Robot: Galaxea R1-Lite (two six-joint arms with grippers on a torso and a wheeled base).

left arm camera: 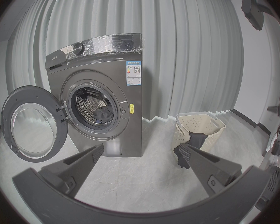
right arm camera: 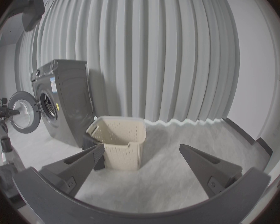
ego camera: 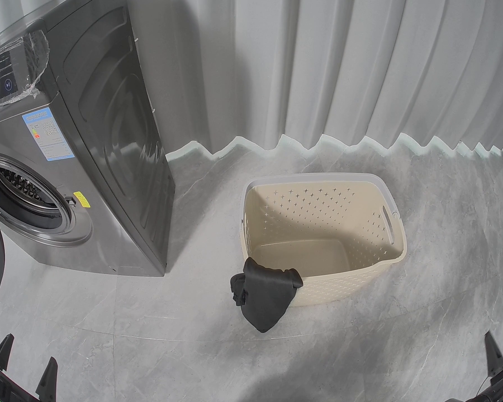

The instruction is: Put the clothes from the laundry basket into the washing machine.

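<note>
Now the last visible garment hangs off the basket corner, with both grippers released and well apart from it.
From the head view, the dark garment (ego camera: 265, 297) is draped over the laundry basket (ego camera: 341, 286) at its 7 o'clock corner, the one towards the washing machine (ego camera: 112, 129). Its long axis runs roughly 12 to 6, from the rim down to the floor. The left gripper (ego camera: 31, 348) is empty with fingers spread, and the cloth lies at about 2 o'clock from it. The right gripper (right arm camera: 141, 147) is likewise spread and empty, and the cloth lies near 10 o'clock from it. Neither arm looks clearly nearer. The left is probably the better choice, since the open door (left arm camera: 34, 123) and drum (left arm camera: 93, 109) lie on its side, at 10 o'clock from the garment.
</note>
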